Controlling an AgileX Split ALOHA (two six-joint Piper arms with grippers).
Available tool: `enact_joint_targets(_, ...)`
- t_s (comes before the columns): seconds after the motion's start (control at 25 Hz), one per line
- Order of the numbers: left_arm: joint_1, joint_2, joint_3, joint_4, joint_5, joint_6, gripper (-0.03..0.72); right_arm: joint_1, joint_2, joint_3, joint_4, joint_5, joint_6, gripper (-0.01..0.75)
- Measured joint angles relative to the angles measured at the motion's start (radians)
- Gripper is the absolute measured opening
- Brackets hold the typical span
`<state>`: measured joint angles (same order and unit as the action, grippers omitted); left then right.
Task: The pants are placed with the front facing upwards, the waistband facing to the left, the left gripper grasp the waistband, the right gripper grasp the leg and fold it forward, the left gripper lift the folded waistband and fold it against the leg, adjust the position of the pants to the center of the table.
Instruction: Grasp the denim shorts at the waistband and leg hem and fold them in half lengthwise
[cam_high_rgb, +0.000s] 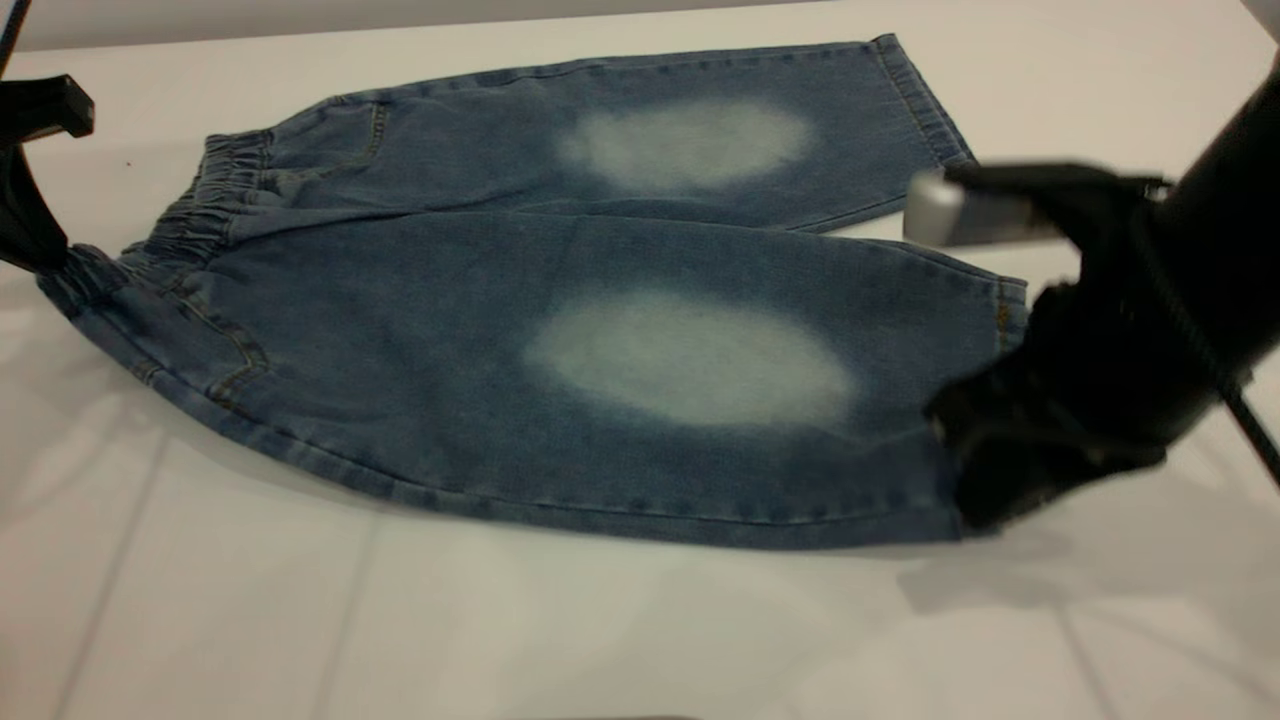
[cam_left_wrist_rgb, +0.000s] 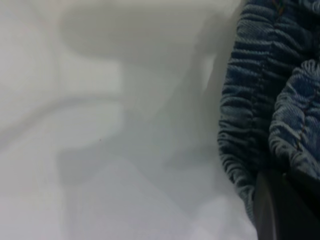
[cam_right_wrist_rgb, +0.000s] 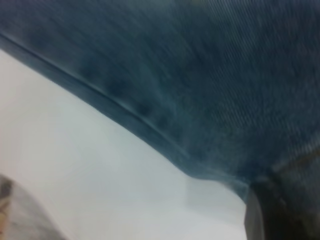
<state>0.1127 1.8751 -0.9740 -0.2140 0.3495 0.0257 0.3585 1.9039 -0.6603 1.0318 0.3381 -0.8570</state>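
Pants (cam_high_rgb: 560, 320) lie flat on the table (cam_high_rgb: 300, 620), waistband (cam_high_rgb: 205, 200) at left. Left gripper (cam_high_rgb: 45, 250) at waistband, right gripper (cam_high_rgb: 975, 490) at near leg hem; both jaws are closed on the denim.

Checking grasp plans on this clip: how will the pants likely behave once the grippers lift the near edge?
The pants lie flat with soft creases, so they will probably drape and sag between the left gripper and right gripper. The gathered waistband looks thicker, likely giving a firmer hold. On the smooth table the denim may slide.
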Motion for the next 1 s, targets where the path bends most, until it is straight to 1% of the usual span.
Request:
enact_joint_targets(0.24, 0.0, 0.0, -0.018, 0.0, 0.024, 0.001, 0.017, -0.003, -0.134, -0.079, -0.047, 0.098, 0.001, 0.023)
enact_joint_targets(0.44, 0.0, 0.0, -0.081, 0.0, 0.066, 0.002, 0.017, -0.016, -0.151, -0.177, -0.082, 0.133, 0.014, 0.025)
enact_joint_targets(0.56, 0.0, 0.0, -0.123, 0.0, 0.083, 0.004, 0.017, -0.054, -0.151, -0.23, -0.108, 0.143, 0.04, 0.025)
enact_joint_targets(0.8, 0.0, 0.0, -0.184, 0.0, 0.09, 0.004, 0.017, -0.172, -0.146, -0.302, -0.137, 0.15, 0.061, 0.025)
enact_joint_targets(0.88, 0.0, 0.0, -0.197, -0.007, 0.09, 0.005, 0.017, -0.195, -0.127, -0.328, -0.147, 0.15, 0.061, 0.025)
enact_joint_targets(1.0, 0.0, 0.0, -0.212, -0.047, 0.086, 0.018, 0.017, -0.203, -0.084, -0.38, -0.158, 0.15, 0.061, 0.025)
